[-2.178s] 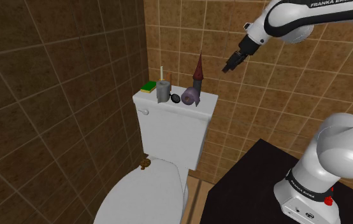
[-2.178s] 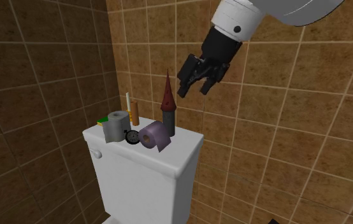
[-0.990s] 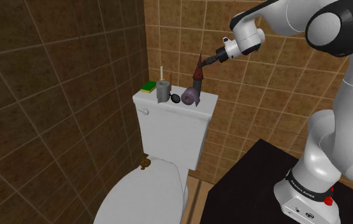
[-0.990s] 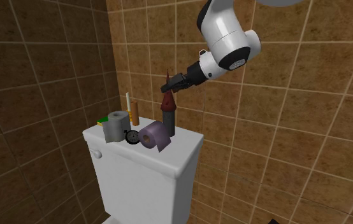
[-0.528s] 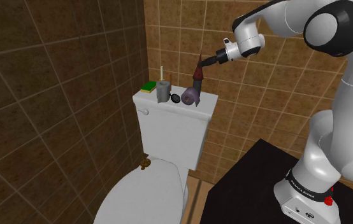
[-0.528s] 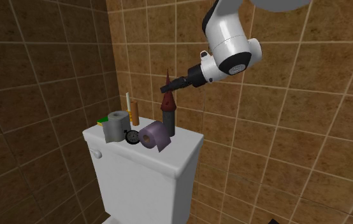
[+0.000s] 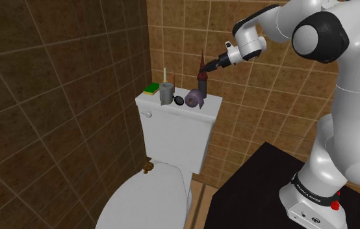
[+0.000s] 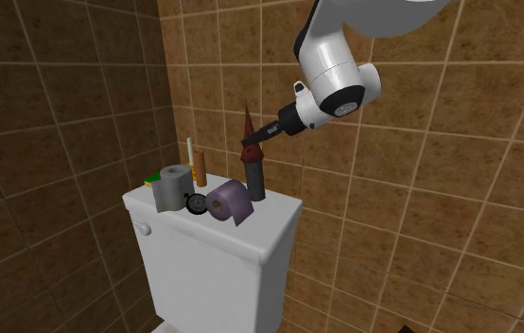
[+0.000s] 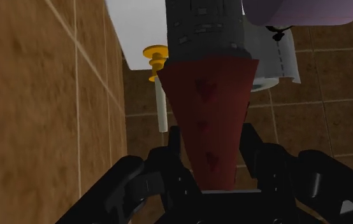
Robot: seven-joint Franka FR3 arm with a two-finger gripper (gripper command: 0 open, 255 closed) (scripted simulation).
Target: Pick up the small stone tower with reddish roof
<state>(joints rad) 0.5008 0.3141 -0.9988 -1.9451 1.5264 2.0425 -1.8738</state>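
Note:
The small tower [image 7: 202,77] stands on the white toilet tank lid [image 7: 172,107], against the tiled back wall. It has a grey stone shaft [image 8: 254,178] and a tall dark red cone roof [image 8: 247,128]. My gripper [image 7: 206,66] reaches in from the shoulder view's right and is shut on the roof, about halfway up the cone [image 9: 210,121]. In the wrist view one black finger [image 9: 174,153] presses each side of the cone, with the stone shaft [image 9: 207,25] beyond. In the second exterior view the gripper [image 8: 251,144] clasps the roof above the tank.
Beside the tower on the lid lie a purple roll [image 7: 193,97], a small dark clock [image 7: 179,100], a grey roll [image 7: 166,93], a green sponge [image 7: 151,89] and an upright stick [image 7: 166,75]. The toilet bowl [image 7: 146,202] is below; the black stand [image 7: 257,188] sits at lower right.
The fingers, open around the roof before, have shut on the cone. The hand has dropped a little. The tower stays on the lid, leaning very slightly.

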